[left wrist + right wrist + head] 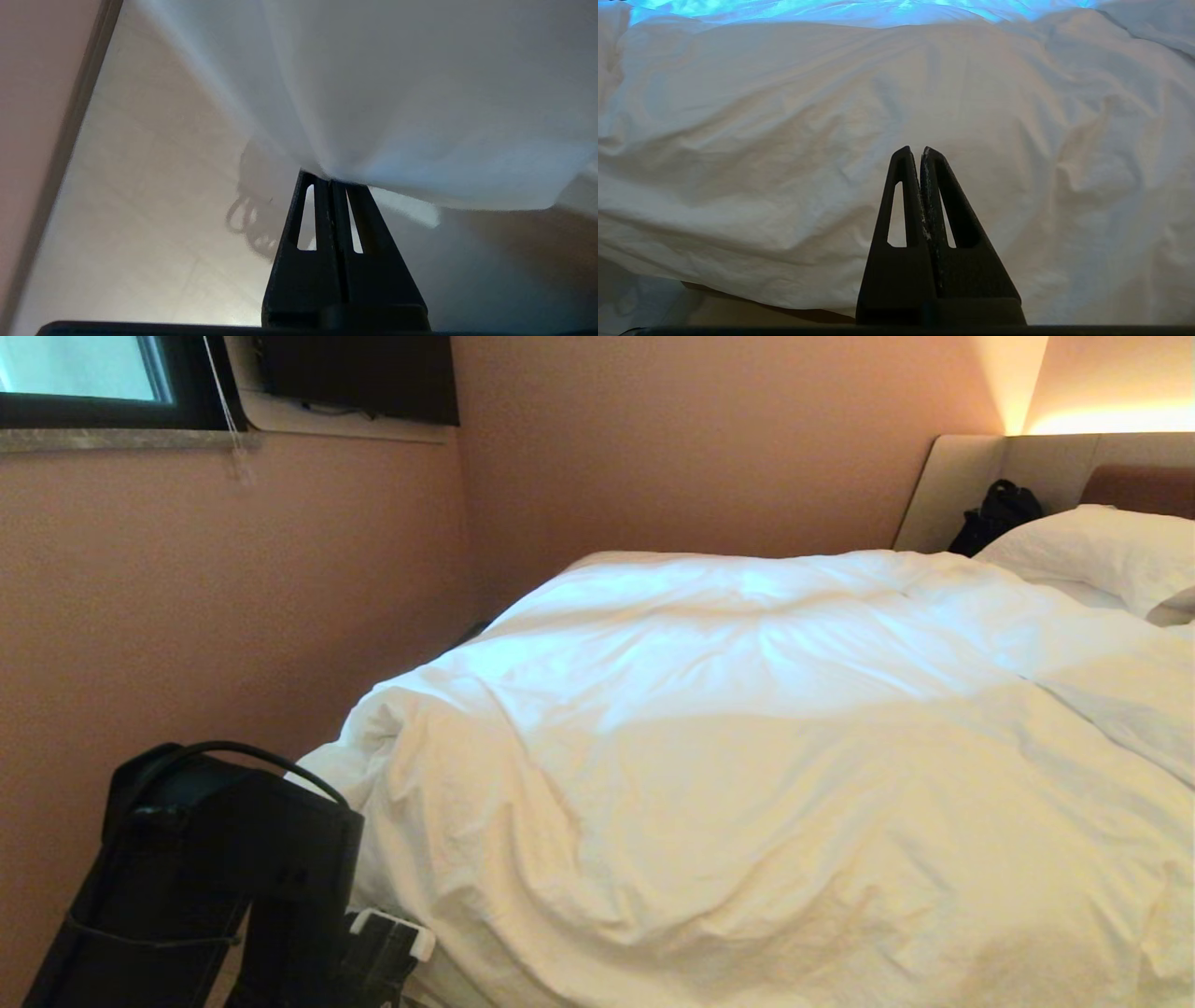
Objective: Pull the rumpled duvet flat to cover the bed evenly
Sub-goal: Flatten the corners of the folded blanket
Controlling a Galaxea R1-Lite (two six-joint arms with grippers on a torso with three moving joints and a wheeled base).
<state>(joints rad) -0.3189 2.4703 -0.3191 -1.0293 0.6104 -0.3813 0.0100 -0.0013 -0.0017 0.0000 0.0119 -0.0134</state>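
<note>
The left gripper (329,179) is pinched tight on a fold of the duvet (747,747) at its seven o'clock corner, low beside the bed (962,476). The right gripper (916,151), fingers pressed together and holding nothing, hangs before the duvet's rumpled near edge.

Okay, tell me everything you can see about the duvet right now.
The duvet is a thick, puffy white quilt in a creased cotton-like cover. It lies spread over most of the bed, rumpled, with folds bunched at the near left corner, and reaches up to a white pillow by the headboard. Its near edge hangs over the side of the bed. The left end effector is shut on the hanging fabric at that corner. The right end effector is shut, pointing at the duvet and gripping nothing.
</note>
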